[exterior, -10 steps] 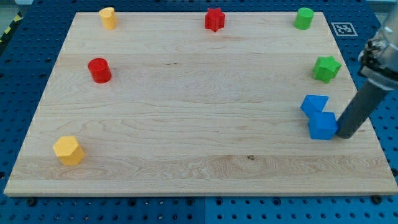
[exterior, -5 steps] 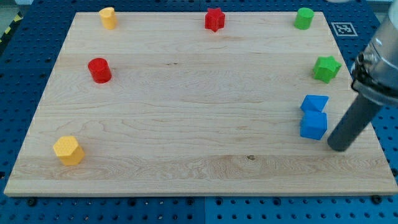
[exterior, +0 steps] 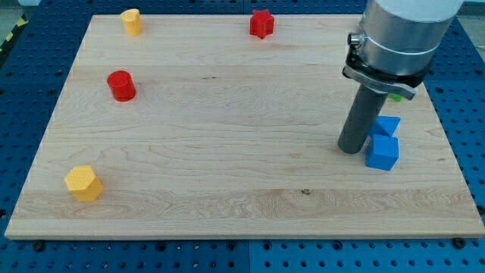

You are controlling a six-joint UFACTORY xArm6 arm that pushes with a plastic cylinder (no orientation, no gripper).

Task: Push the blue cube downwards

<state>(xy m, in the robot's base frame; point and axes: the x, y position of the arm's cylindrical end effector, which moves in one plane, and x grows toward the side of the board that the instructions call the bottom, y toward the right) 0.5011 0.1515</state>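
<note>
1. Handless, the arm ends in a straight dark rod with nothing to open or close; my tip (exterior: pixel 350 149) rests on the desk just to the view's left of the blue cube (exterior: pixel 382 152), close beside it, though contact cannot be confirmed.
2. Beneath everything lies the wooden desk (exterior: pixel 227 152), a pale board on a blue perforated base (exterior: pixel 23 83).
3. Filling the view's upper right, the arm's grey cylindrical body (exterior: pixel 402 34) covers that corner of the board; a sliver of green (exterior: pixel 396 97) peeks out under its collar, its shape not readable.
4. Toward the view's right edge, at about mid-height, the blue cube sits near the desk's right side, with a second blue block (exterior: pixel 387 125) of unclear shape touching it from the view's top.
5. At the view's lower left stands a yellow hexagonal block (exterior: pixel 83 183), well apart from the others.
6. Higher on the left is a red cylinder (exterior: pixel 121 86).
7. Along the view's top edge, a red star-shaped block (exterior: pixel 261 23) sits near the centre.
8. Farther left on that top edge is a small yellow block (exterior: pixel 132 21).
</note>
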